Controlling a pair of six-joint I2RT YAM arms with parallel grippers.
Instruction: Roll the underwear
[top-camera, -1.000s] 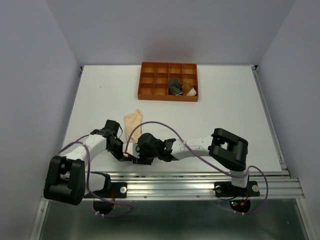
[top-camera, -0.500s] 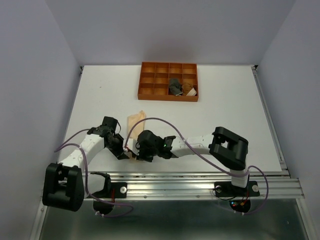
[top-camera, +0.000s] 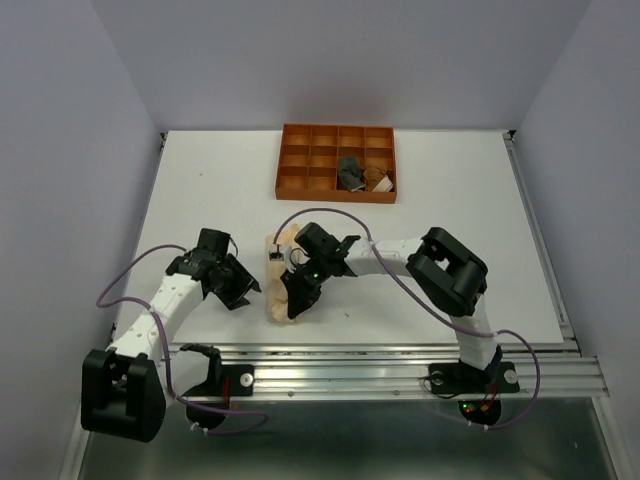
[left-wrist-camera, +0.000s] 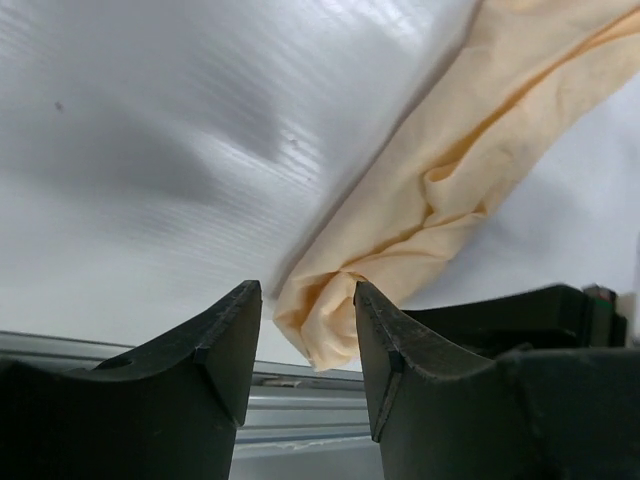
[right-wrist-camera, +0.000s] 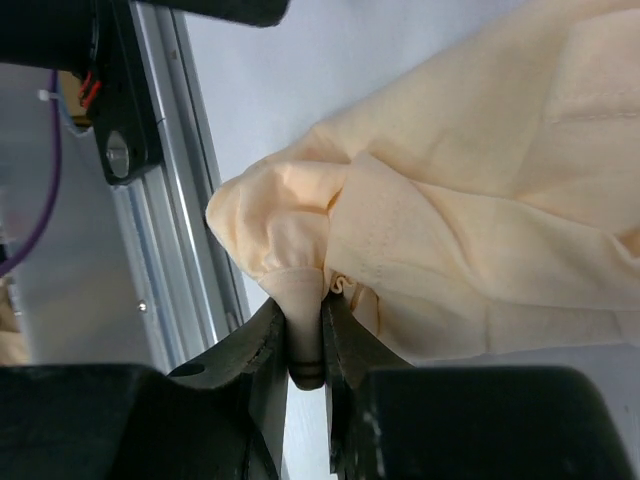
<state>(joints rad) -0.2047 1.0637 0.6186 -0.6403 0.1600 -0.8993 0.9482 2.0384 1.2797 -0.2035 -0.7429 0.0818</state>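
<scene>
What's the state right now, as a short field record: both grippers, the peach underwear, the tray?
peach underwear: crumpled strip on the table, near the front edge
right gripper: shut on a bunched fold of it
left gripper: open, facing the fabric's end, gripping nothing
tray: far side; dark underwear and rust-brown underwear in neighbouring right-hand compartments

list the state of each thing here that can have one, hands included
peach underwear, crumpled on the table, not rolled
right hand, shut on a bunched fold of the peach underwear
left hand, open, pointing at the underwear's near end, gripping nothing
grey underwear, bundled in a tray compartment
brown underwear, bundled in the compartment beside it
tray, flat at the table's far side
</scene>
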